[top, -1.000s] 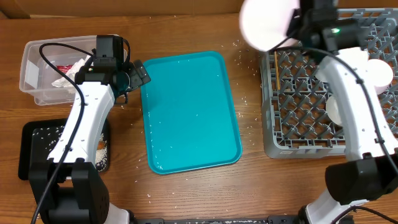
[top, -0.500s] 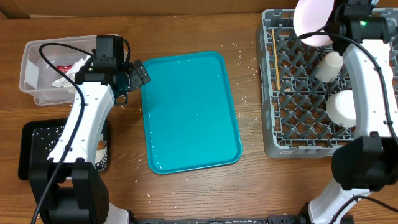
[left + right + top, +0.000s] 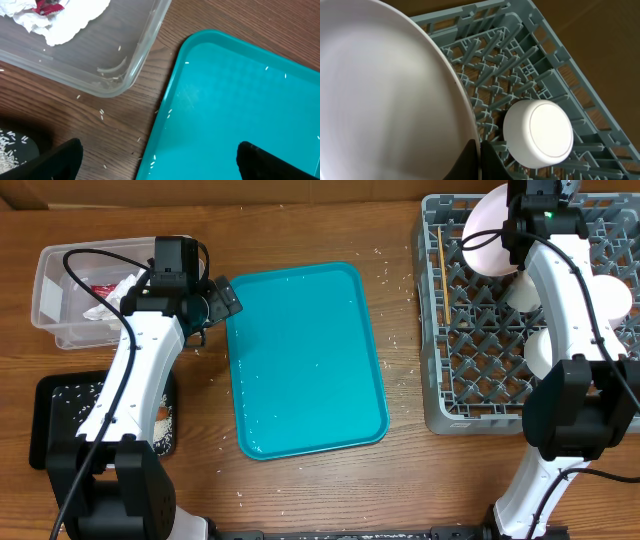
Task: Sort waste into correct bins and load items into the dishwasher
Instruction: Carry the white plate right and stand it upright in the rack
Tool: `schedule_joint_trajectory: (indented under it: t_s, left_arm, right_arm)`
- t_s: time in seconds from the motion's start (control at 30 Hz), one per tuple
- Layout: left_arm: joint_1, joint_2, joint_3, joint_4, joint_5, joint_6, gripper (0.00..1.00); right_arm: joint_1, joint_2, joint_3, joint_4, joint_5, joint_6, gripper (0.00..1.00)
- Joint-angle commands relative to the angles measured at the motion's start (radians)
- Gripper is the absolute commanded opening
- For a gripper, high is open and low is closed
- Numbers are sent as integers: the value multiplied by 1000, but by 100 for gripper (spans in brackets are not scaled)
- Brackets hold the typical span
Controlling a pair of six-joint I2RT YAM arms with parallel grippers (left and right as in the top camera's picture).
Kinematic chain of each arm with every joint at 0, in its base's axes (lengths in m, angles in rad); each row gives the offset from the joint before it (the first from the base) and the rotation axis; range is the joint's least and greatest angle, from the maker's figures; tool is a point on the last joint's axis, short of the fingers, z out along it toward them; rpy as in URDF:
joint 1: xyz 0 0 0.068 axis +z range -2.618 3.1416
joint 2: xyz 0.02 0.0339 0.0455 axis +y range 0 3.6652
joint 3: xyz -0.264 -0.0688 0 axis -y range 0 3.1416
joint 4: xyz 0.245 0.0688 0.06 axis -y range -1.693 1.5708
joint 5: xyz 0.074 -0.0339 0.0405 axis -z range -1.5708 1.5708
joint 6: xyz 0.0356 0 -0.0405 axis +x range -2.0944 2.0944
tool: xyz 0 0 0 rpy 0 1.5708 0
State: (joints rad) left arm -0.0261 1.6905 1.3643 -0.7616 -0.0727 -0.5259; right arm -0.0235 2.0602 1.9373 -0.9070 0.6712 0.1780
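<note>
Overhead: my left gripper [image 3: 218, 298] hangs at the teal tray's [image 3: 310, 360] upper left corner, jaws spread wide with nothing between them. Left of the teal tray sits the tub [image 3: 45, 305], with the napkin [image 3: 112, 298] and the red wrapper [image 3: 103, 286] inside it. Down and left of the teal tray is the black tray [image 3: 48, 420], with rice [image 3: 160, 423] lying in it. Right of the teal tray stands the rack [image 3: 470, 395]. My right gripper [image 3: 522, 228] is over the rack's far end, clamped on the plate [image 3: 488, 238], which is tipped up on edge there. I cannot tell whether the plate touches the pegs. The stick [image 3: 440, 265] lies in the rack along the side nearest the teal tray. The cup [image 3: 525, 292], a bowl [image 3: 612, 295] and a second bowl [image 3: 540, 352] sit further right, partly behind my arm.

Left wrist: the gripper [image 3: 159, 147] is splayed open and empty above the teal tray's [image 3: 240, 100] edge. The tub's [image 3: 135, 65] corner lies just left of that edge, and the napkin [image 3: 65, 20] and wrapper [image 3: 47, 7] rest on its floor. Loose grains [image 3: 102, 114] dot the wood beside the teal tray.

Right wrist: the gripper [image 3: 479, 150] pinches the plate's [image 3: 380, 100] rim. The rack's [image 3: 520, 60] pegs show beyond it, with one upturned white dish [image 3: 538, 132] among them. I cannot tell whether that dish is a bowl or the cup.
</note>
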Motion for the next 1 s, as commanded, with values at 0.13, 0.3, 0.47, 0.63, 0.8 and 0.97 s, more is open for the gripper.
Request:
schedule_joint_trajectory:
  t_s: [0.13, 0.3, 0.47, 0.63, 0.8, 0.97]
  left_arm:
    - [-7, -29, 17, 3, -13, -21, 100]
    - [-7, -29, 17, 3, -13, -21, 100]
    - [-7, -29, 17, 3, -13, -21, 100]
    - [-7, -29, 17, 3, -13, -21, 100]
    - [-7, -29, 17, 3, -13, -21, 100]
    - [-7, -29, 17, 3, -13, -21, 100]
  right_arm:
    - [28, -5, 5, 1, 54, -18, 4]
    - [86, -5, 5, -2, 136, -30, 4]
    - [127, -5, 5, -4, 184, -29, 6]
    - [158, -27, 10, -28, 180, 6, 11]
    - [195, -110, 19, -91, 87, 51, 77]
    - [198, -241, 34, -174, -223, 117, 100]
